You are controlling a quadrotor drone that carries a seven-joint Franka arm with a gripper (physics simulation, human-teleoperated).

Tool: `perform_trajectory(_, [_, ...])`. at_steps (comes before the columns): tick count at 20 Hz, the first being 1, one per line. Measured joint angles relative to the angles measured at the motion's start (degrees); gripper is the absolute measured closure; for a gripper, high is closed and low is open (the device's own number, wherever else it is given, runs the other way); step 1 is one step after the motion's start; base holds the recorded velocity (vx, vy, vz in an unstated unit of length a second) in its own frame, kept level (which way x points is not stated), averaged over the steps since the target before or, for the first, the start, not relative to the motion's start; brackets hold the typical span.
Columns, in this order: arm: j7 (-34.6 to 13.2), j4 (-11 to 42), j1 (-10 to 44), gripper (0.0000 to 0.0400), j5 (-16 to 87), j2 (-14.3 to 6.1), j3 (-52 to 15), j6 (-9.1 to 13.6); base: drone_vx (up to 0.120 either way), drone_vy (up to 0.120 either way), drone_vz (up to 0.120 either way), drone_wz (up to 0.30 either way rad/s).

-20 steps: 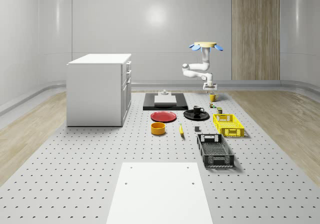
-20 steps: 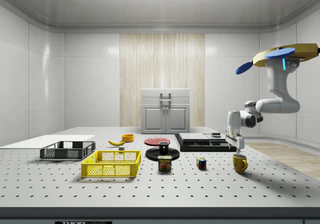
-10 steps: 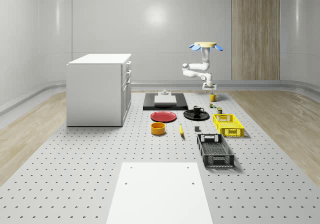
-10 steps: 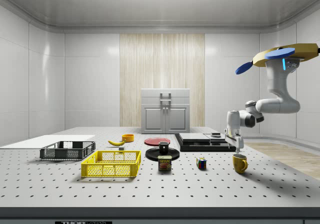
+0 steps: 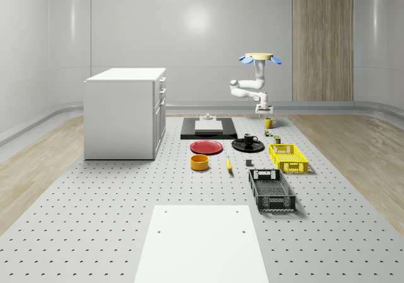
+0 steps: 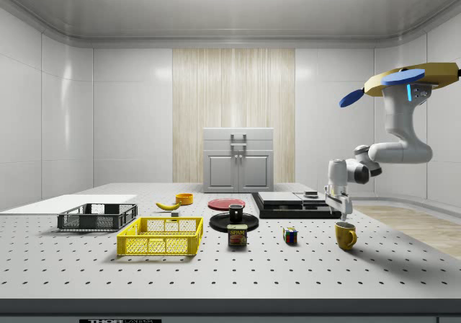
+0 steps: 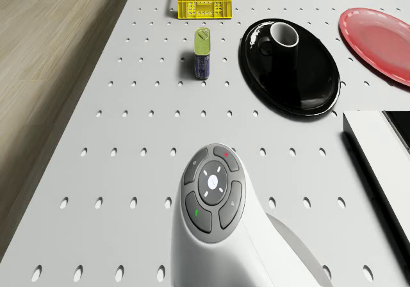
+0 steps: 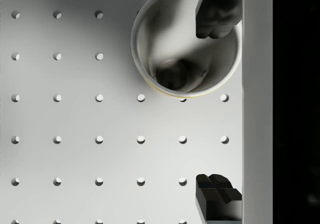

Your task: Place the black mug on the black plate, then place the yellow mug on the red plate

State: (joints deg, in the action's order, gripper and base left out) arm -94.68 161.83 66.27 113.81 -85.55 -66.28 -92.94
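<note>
Black mug (image 7: 282, 40) already upright on black plate (image 7: 307, 88), upper centre of drone view. Yellow mug (image 6: 346, 235) on table at side view's lower right, red plate (image 5: 207, 147) bare. Drone (image 6: 412, 80) hovering above, gripper (image 8: 218, 104) spread wide just over mug rim, nothing pinched.

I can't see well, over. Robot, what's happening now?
Drone hovering. Hand open just above yellow mug. Black mug already on black plate. Red plate bare.
</note>
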Motion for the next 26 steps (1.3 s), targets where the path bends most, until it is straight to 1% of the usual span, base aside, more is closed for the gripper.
perform_trajectory(4, [-0.6,0.2,0.4,0.0,0.3,0.2,0.3,0.2,0.0,0.0,0.0,0.0])
perform_trajectory(10, [-1.0,-0.7,1.2,0.0,2.7,0.4,2.7,-0.7,0.0,0.0,0.0,0.0])
perform_trajectory(16, [-1.8,-1.3,2.4,0.0,4.6,1.1,4.5,-0.9,0.0,0.0,0.0,0.0])
perform_trajectory(26, [-1.8,-2.7,3.0,0.0,7.4,1.9,7.3,-1.5,0.0,0.0,0.0,0.0])
